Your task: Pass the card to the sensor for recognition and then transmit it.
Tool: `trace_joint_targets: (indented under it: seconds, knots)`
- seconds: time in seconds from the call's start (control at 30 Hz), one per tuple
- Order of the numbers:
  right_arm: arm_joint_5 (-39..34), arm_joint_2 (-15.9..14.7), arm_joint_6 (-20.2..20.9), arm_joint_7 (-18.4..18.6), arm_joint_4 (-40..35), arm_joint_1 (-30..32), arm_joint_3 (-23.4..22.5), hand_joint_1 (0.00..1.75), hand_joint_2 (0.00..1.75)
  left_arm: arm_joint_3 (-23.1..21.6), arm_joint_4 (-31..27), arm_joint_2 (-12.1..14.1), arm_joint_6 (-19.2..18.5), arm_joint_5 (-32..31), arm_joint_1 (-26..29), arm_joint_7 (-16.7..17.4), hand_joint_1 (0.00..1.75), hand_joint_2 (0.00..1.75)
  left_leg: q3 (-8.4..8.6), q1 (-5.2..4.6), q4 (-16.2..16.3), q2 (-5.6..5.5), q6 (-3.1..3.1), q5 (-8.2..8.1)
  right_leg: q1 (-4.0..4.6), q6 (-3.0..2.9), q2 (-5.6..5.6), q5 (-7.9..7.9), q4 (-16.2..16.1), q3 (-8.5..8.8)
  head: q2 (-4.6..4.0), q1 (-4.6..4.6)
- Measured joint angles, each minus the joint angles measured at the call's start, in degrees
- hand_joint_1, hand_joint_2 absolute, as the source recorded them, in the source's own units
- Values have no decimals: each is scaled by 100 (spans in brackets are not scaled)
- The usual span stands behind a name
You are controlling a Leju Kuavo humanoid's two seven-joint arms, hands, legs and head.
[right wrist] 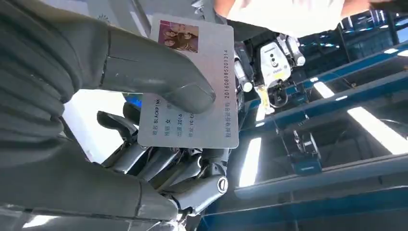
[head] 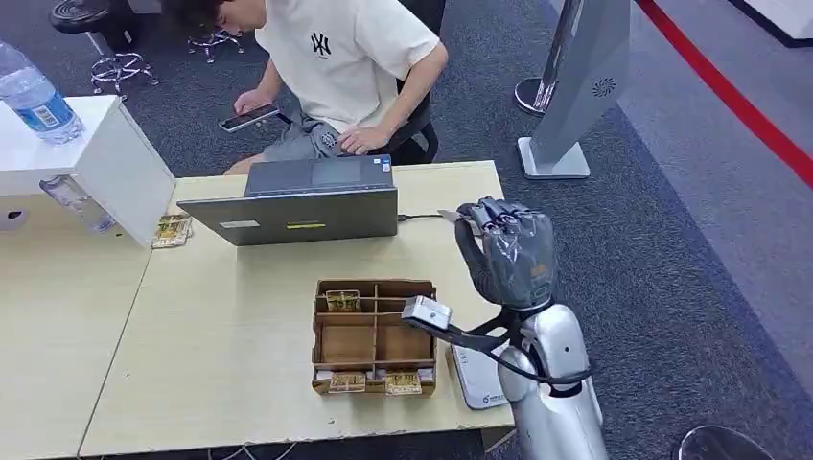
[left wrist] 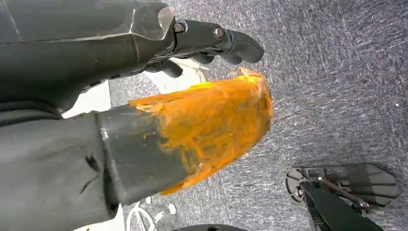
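My right hand [head: 508,251] is raised above the table's right end, just right of the laptop. It pinches a grey card [head: 449,216], which shows edge-on at the fingertips. In the right wrist view the card [right wrist: 202,82] bears a small photo and printed lines, with the thumb [right wrist: 159,72] pressed on its face and fingers behind. A flat white sensor pad [head: 475,381] lies at the table's front right edge, below the hand and partly hidden by my forearm. My left hand [left wrist: 144,120] hangs over the carpet holding nothing, its thumb wrapped in orange tape and its fingers spread.
A cardboard divider box [head: 316,335] with several cards sits mid-table, left of the sensor pad. A grey laptop [head: 302,201] stands at the back edge, and a person [head: 336,67] sits behind it with a phone. A white box [head: 115,163] with a water bottle [head: 36,96] stands at the left.
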Motion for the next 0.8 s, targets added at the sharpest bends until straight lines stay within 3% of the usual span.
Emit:
trace_joint_targets:
  seconds: [0.13, 0.23, 0.43, 0.8]
  knots:
    - [203, 13, 0, 94, 4, -65, 53, 175, 175, -2, 0, 2, -7, -46, -3, 0, 0, 0, -1, 0, 0, 0, 0, 0, 0, 0, 1, 0, 0, 0, 0, 0]
    - [481, 9, 2, 411, 26, -198, 195, 175, 175, -7, 0, 2, -28, -112, -16, 39, 0, 0, -1, 0, 0, 1, 0, 0, 0, 0, 1, 0, 0, 0, 0, 2]
    - [988, -219, 2, 1496, 317, -767, 785, 175, 175, -35, 0, 2, -87, -230, -66, 77, 0, 0, 1, 0, 0, 2, -2, 2, 0, -1, 1, 3, 1, 0, 0, 2]
    - [990, -1054, 2, 3493, 1448, -2340, 2409, 175, 175, -125, 0, 4, -181, -418, -179, 173, 0, 0, 0, 0, 2, 2, -2, 3, 0, -1, 2, 7, 1, -1, 0, 2]
